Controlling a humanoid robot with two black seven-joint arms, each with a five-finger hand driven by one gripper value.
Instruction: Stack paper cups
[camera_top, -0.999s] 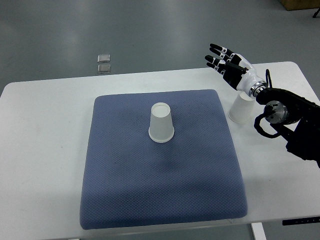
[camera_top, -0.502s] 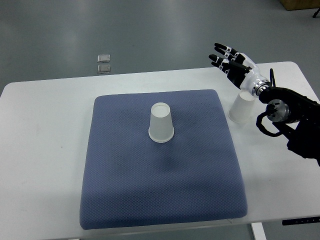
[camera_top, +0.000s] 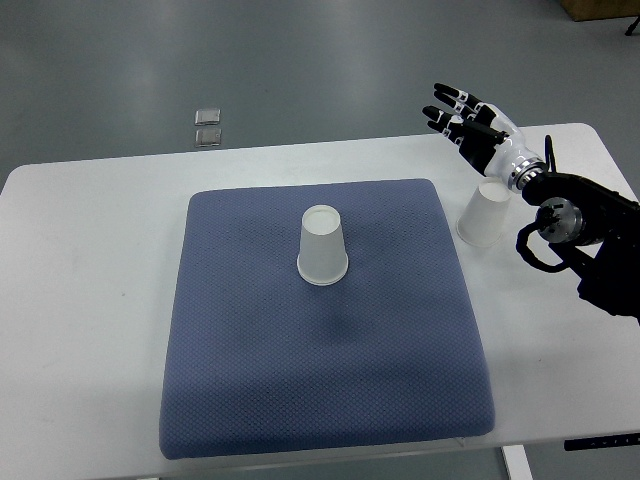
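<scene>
One white paper cup (camera_top: 323, 246) stands upside down near the middle of the blue-grey mat (camera_top: 320, 380). A second white cup (camera_top: 484, 215) stands upside down on the white table just off the mat's right edge. My right hand (camera_top: 467, 120) hovers above and slightly behind that second cup, fingers spread and holding nothing. Its dark forearm (camera_top: 585, 235) enters from the right edge. The left arm does not show.
The white table (camera_top: 90, 300) surrounds the mat, with its far edge just behind my right hand. Two small grey squares (camera_top: 208, 127) lie on the floor beyond the table at upper left.
My right hand has drifted slightly to the right, staying above and behind the second cup. Both cups have stayed where they were.
</scene>
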